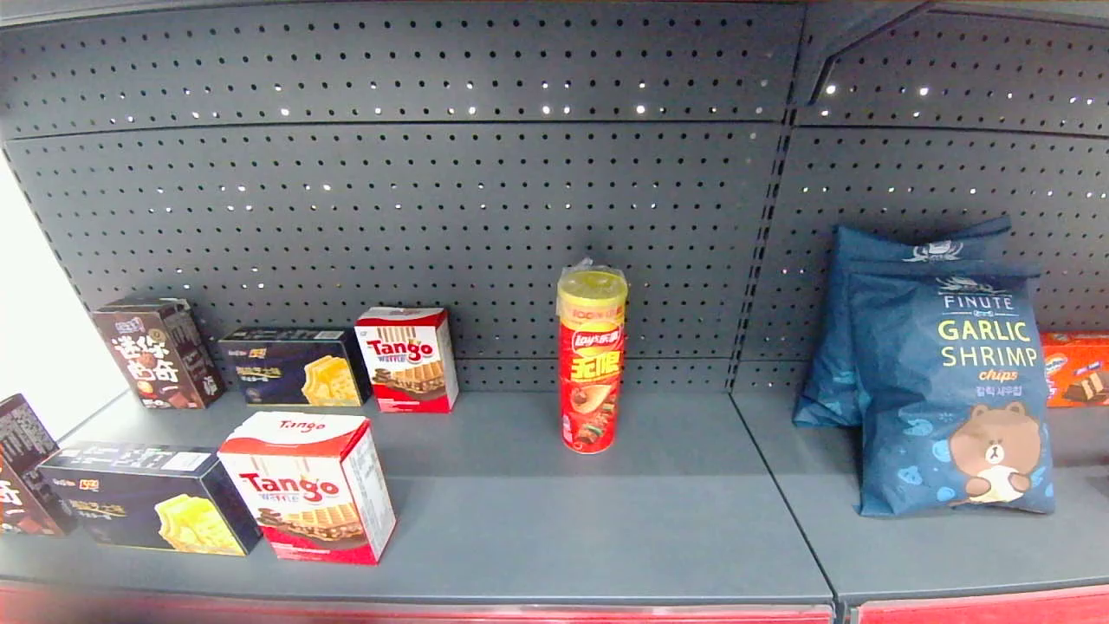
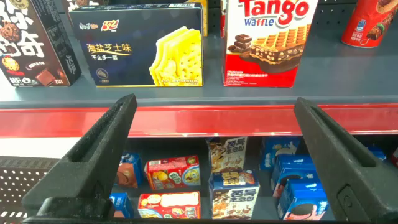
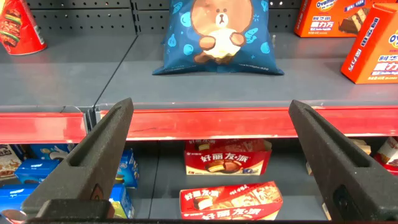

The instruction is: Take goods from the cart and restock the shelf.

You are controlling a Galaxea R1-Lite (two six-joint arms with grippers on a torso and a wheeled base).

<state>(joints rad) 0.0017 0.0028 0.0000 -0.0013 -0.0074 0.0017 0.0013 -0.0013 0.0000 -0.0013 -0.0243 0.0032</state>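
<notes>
Status: both arms hang low in front of the shelf [image 1: 606,520], level with its red front lip [image 2: 205,118]. Left gripper [image 2: 214,104]: jaws spread wide, nothing between them. Right gripper [image 3: 211,104]: same, wide apart and empty.

Step, as judged: a fetch. No item is in hand, so the next move calls for going to the cart, closing on one product, and bringing it up over the lip.

Shelf stock now:
- left end, back row: chocolate cookie box [image 1: 160,351], dark cracker box [image 1: 295,368], rear wafer box [image 1: 407,357], side by side
- left end, front row: second dark cracker box [image 1: 147,507], with front wafer box [image 1: 312,485] just beside it
- middle: chip can [image 1: 592,364], upright, alone, near the back panel
- right bay: two blue shrimp chip bags [image 1: 953,390], one overlapping the other, orange box [image 1: 1074,368] behind them

Open floor lies either side of the can; the likeliest slots, by my reading.

Obstacles: the lip must be cleared on the way in. The can is tall and narrow, so a brush from an arm could probably tip it. The front bag stands close to the edge and looks soft, likely to slump if nudged. Lower shelf boxes [image 3: 227,158] sit under the lip, beneath the grippers.
</notes>
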